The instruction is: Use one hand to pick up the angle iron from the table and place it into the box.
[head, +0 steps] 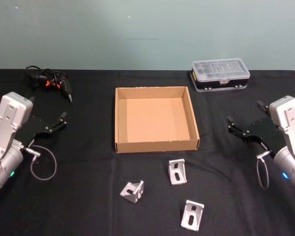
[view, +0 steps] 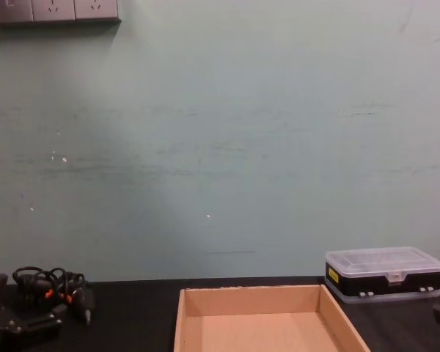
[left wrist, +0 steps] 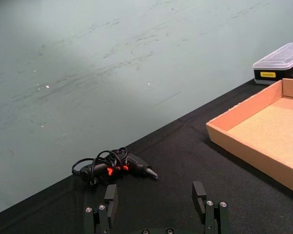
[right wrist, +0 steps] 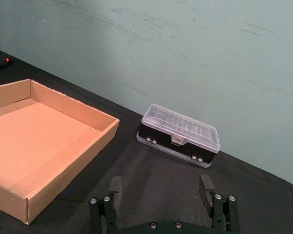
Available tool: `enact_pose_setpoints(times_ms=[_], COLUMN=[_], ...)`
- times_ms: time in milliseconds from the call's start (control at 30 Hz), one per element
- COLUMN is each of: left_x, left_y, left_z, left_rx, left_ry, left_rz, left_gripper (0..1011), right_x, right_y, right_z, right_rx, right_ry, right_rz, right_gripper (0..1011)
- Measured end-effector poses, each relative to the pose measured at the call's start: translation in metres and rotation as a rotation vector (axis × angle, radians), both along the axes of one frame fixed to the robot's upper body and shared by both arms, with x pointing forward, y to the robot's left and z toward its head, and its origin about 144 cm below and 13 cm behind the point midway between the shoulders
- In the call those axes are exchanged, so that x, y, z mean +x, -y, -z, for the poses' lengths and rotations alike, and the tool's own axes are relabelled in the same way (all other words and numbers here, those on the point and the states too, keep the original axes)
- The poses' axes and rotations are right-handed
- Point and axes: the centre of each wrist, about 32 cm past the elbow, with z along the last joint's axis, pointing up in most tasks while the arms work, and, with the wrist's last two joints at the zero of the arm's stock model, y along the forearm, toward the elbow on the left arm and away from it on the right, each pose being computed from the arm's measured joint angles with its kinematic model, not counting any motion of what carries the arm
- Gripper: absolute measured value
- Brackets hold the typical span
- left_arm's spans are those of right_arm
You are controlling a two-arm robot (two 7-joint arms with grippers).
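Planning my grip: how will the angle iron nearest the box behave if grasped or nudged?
The angle iron looks like solid grey metal: probably rigid, and heavyish for its size. Its smooth, shiny faces might slip in a grip unless squeezed squarely. With flat faces and no round side, it shouldn't roll; a push would likely slide or tip it on the table.

Open tan box (head: 155, 145) on black table (head: 88, 206); three silver angle irons (head: 177, 171) lie apart just before it.

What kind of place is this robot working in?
Likely a lab or workshop bench: a black table against a green wall with power sockets, angle brackets, a cardboard box and a parts case; left tool and right tool parked open at either side.
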Motion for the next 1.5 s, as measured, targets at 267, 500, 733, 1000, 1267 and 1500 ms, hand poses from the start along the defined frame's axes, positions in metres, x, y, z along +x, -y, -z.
enact_pose_setpoints(times_ms=[267, 500, 733, 1000, 1267, 1500], left_x=[0.0, 0.0, 0.0, 0.0, 0.0, 0.0], left_y=[0.0, 0.0, 0.0, 0.0, 0.0, 0.0], left_z=[0.0, 0.0, 0.0, 0.0, 0.0, 0.0], left_rx=[0.0, 0.0, 0.0, 0.0, 0.0, 0.0], left_ry=[0.0, 0.0, 0.0, 0.0, 0.0, 0.0], left_rz=[0.0, 0.0, 0.0, 0.0, 0.0, 0.0], left_gripper=[1000, 1000, 1000, 1000, 1000, 1000], right_x=[0.0, 0.0, 0.0, 0.0, 0.0, 0.0], right_y=[0.0, 0.0, 0.0, 0.0, 0.0, 0.0], right_z=[0.0, 0.0, 0.0, 0.0, 0.0, 0.0], right_rx=[0.0, 0.0, 0.0, 0.0, 0.0, 0.0], right_ry=[0.0, 0.0, 0.0, 0.0, 0.0, 0.0], right_rz=[0.0, 0.0, 0.0, 0.0, 0.0, 0.0], right_gripper=[1002, 1002, 1002, 1002, 1002, 1002])
